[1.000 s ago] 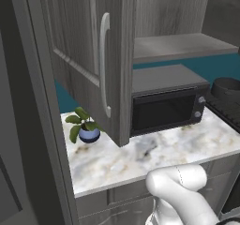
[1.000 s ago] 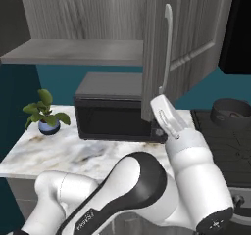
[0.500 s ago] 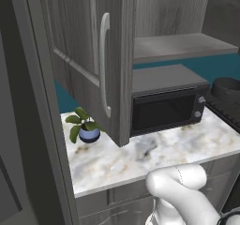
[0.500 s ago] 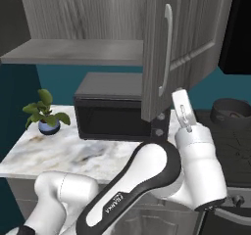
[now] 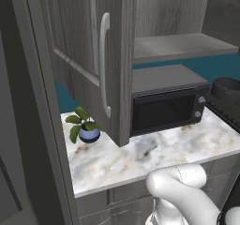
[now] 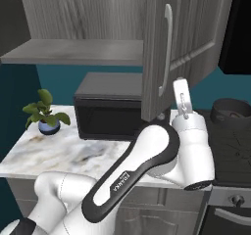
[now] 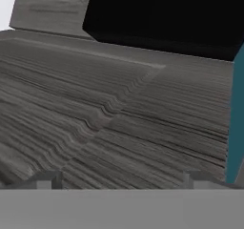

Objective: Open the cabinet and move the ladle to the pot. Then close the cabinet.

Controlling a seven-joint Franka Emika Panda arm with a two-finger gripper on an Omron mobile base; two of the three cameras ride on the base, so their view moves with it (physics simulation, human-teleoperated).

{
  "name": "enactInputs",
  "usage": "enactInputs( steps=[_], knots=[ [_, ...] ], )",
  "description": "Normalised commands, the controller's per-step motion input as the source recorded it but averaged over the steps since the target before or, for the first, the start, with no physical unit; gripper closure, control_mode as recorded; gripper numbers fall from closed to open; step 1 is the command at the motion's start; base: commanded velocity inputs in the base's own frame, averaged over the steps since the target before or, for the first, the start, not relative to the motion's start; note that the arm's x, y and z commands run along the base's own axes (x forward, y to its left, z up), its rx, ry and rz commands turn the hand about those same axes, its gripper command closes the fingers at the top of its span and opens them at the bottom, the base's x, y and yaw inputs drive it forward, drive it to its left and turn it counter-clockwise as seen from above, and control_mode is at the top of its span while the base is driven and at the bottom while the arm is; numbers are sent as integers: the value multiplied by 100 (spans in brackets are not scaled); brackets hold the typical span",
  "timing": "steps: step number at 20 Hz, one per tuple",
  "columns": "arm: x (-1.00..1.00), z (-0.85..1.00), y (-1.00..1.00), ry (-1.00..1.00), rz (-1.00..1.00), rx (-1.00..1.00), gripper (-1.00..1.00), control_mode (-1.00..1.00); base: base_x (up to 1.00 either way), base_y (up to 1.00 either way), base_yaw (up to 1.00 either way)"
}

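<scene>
The cabinet (image 6: 186, 43) door hangs open above the microwave (image 6: 110, 106). The fingers (image 6: 182, 98) point up, spread and empty, beside it. The pot (image 6: 230, 109) sits at three o'clock on the stove (image 6: 230, 141).

Flat, even rendered light fills the kitchen, with no glare or hard highlights. The marble counter (image 5: 154, 153) is the brightest surface, at the centre of the left base view. Soft shade lies under the cabinet (image 5: 89, 55) shelf, and the far left edge falls dim. The hand view is dull and coarse, woodgrain smeared, its upper right corner pure black.
</scene>
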Motion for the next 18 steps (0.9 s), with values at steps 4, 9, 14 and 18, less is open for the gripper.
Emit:
enactInputs(
  steps=[4, 9, 14, 18],
  knots=[
    [21, 22, 0, 1, 0, 0, -100, -100, 0, 0, 0],
    [16, 19, 1, 11, 7, -4, -100, -100, 0, 0, 0],
    [12, 1, 6, 12, 26, -6, -100, -100, 0, 0, 0],
    [5, 0, 8, 4, 27, -2, -100, -100, 0, 0, 0]
  ],
)
